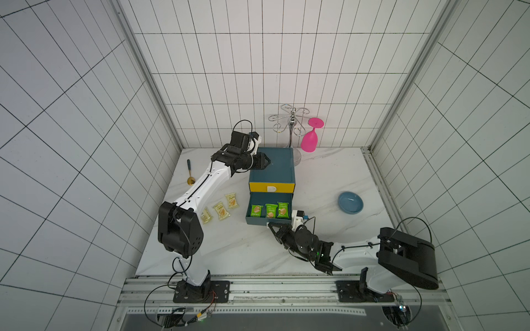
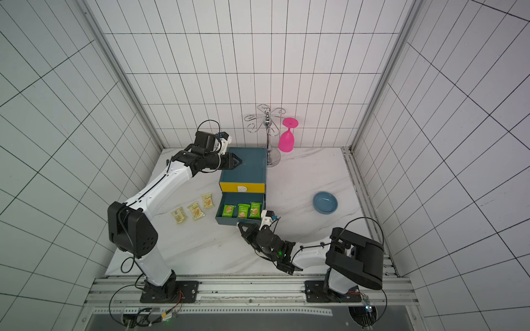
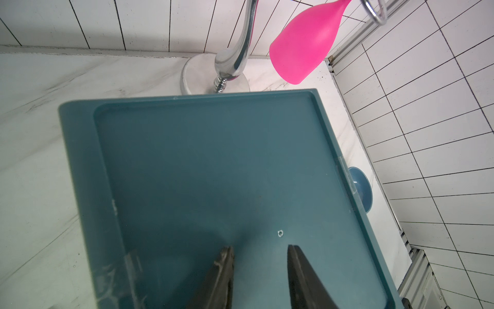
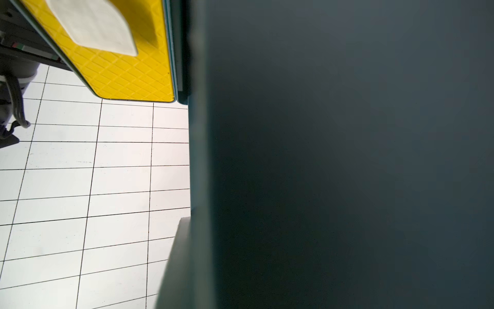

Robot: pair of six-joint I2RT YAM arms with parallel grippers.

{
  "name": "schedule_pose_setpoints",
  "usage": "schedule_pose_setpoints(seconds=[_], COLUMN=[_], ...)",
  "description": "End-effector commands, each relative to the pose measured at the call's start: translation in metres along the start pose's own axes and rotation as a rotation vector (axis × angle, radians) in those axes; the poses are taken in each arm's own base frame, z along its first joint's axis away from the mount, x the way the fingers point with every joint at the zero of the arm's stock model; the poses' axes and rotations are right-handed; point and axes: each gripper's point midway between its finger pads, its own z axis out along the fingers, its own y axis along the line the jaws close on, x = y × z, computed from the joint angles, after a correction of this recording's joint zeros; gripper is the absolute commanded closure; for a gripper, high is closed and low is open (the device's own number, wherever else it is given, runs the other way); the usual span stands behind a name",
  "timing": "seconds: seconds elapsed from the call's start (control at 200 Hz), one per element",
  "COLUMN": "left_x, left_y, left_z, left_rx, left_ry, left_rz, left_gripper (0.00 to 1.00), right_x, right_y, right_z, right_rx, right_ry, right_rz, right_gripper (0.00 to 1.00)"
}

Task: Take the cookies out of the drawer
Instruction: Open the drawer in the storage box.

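Note:
The teal cabinet (image 1: 275, 167) has a yellow upper drawer (image 1: 272, 186), closed, and a lower drawer (image 1: 265, 221) pulled out toward the front. Three green cookies packets (image 1: 270, 210) (image 2: 243, 211) lie side by side inside it. Three yellow cookies packets (image 1: 220, 210) (image 2: 196, 211) lie on the table left of the drawer. My left gripper (image 1: 269, 164) (image 3: 260, 247) hovers low over the cabinet top (image 3: 213, 160), open and empty. My right gripper (image 1: 270, 225) (image 2: 241, 225) is at the drawer's front wall (image 4: 347, 160), shut. What it pinches is hidden.
A chrome glass rack (image 1: 292, 120) with a pink glass (image 1: 309, 142) (image 3: 304, 45) hanging upside down stands right behind the cabinet. A blue bowl (image 1: 350, 202) sits to the right. A gold spoon (image 1: 190, 173) lies at the far left. Tiled walls enclose the table.

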Motion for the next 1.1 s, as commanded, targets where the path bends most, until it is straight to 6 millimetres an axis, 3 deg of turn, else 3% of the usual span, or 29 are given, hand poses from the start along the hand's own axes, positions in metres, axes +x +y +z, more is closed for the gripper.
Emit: schedule_pose_setpoints(seconds=[0.0,0.39,0.545,0.67,0.865,1.095], left_x=[0.093,0.092,0.088,0.084,0.071,0.04], left_y=[0.05,0.045,0.042,0.04,0.031,0.007], left_z=[0.027,0.028,0.027,0.025,0.017,0.0], left_rx=[-0.163,-0.16,-0.15,-0.149,-0.133,-0.076], left_ry=[0.318,0.315,0.308,0.301,0.262,0.187], left_rz=[-0.148,-0.142,-0.141,-0.14,-0.146,-0.14], left_gripper=[0.62,0.61,0.56,0.51,0.42,0.37], right_x=[0.005,-0.001,-0.004,-0.006,-0.007,-0.02], right_y=[-0.005,-0.01,-0.009,-0.003,0.004,0.022], right_z=[-0.009,-0.015,-0.019,-0.022,-0.033,-0.068], right_rx=[0.001,-0.003,-0.006,-0.005,0.019,0.112], right_ry=[0.012,-0.019,-0.028,-0.03,-0.013,0.002], right_rz=[0.001,-0.003,-0.01,-0.034,-0.083,-0.206], right_gripper=[1.0,1.0,0.73,0.61,0.52,0.43])
